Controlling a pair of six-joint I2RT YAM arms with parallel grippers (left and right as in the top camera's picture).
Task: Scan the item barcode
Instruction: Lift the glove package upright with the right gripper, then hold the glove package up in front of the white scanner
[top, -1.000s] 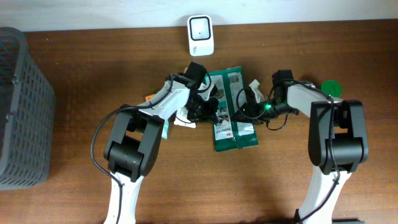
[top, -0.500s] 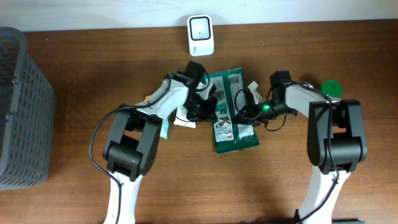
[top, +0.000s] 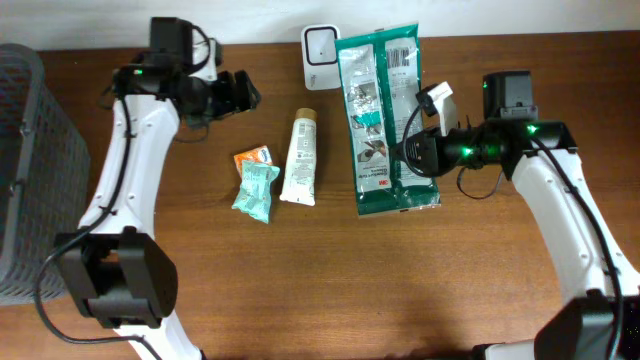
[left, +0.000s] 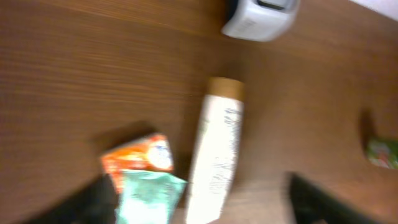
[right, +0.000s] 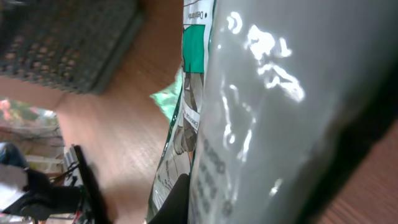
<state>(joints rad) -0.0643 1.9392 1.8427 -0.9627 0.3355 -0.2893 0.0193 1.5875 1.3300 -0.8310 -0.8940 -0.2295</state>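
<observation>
Packet (top: 385, 120) of green and clear film hangs in our right fingers (top: 416, 155), which pinch its middle strip mid-length. It looks raised off the tabletop (top: 300, 290), long axis running front to back, far end just right of the scanner (top: 321, 45). Our left fingers (top: 241, 91) stand wide and empty, well apart to the left. Right arm is nearer — we judge the barcode must swing left to face the scanner.

Left gripper (top: 246, 92) seemingly spread, right (top: 413, 158) clamped.

Scanner (top: 322, 44) behind tube (top: 299, 158), package (top: 385, 120) right of tube, basket (top: 30, 180) far left
</observation>
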